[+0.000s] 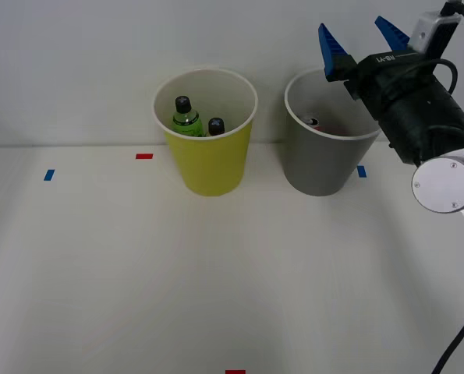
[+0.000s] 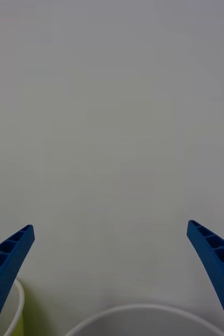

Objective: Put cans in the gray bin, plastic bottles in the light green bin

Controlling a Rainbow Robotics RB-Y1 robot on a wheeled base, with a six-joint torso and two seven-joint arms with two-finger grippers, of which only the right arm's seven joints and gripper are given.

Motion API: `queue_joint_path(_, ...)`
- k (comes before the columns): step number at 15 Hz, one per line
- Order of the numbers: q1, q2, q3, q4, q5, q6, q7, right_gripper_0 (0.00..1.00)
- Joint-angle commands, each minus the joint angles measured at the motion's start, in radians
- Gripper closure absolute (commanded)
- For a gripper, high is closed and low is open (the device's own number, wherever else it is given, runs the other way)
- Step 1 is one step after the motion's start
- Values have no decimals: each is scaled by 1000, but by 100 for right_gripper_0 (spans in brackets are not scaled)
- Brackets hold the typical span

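My end effector [image 1: 365, 40], fingers apart and empty, hangs upper right of frame above the gray bin [image 1: 323, 160]; the can [image 1: 313, 121] seemingly lies inside.

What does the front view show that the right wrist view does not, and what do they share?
Front view alone: two plastic bottles inside the light green bin, a can inside the gray bin, and tape marks on the table.
Right wrist view alone: nothing extra besides the plain wall.
Both: the open right gripper above the gray bin, plus both bins' white rims.
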Motion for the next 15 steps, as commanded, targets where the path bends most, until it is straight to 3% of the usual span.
queue_joint_path(1, 120, -45, 0, -112, -15, -32, -13, 0)
queue_joint_path(9, 518, -119, 0, -348, -10, -294, -13, 0)
queue_joint_path(15, 827, -38, 0, -453, 180, -428, 1, 0)
